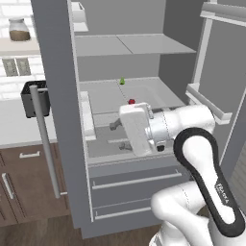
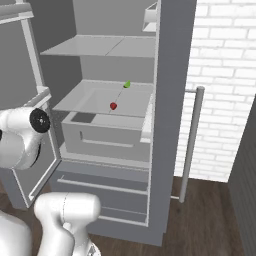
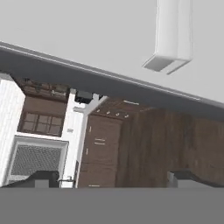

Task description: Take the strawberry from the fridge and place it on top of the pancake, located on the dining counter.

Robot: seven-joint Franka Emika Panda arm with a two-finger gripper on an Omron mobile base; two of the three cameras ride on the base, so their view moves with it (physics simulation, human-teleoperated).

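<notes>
The fridge (image 1: 57, 96) stands with both doors open. On its middle shelf lies the tiny red strawberry (image 1: 131, 101) (image 2: 113, 106), with a small green item (image 1: 122, 81) (image 2: 127, 84) further back. My gripper (image 1: 120, 136) hangs just in front of the fridge, a little below and in front of the strawberry, turned left toward the inside of the left door. Its dark fingertips (image 3: 41, 178) stand wide apart in the hand view, open, with nothing between them. The pancake and the dining counter are out of view.
A white door bin (image 3: 170, 39) sticks out from the left door. The left door's long bar handle (image 1: 45, 144) and the right door's handle (image 2: 190, 145) stand out into the room. Two drawers (image 1: 139, 192) sit at the fridge's bottom. A black container (image 1: 34, 98) stands on the side counter.
</notes>
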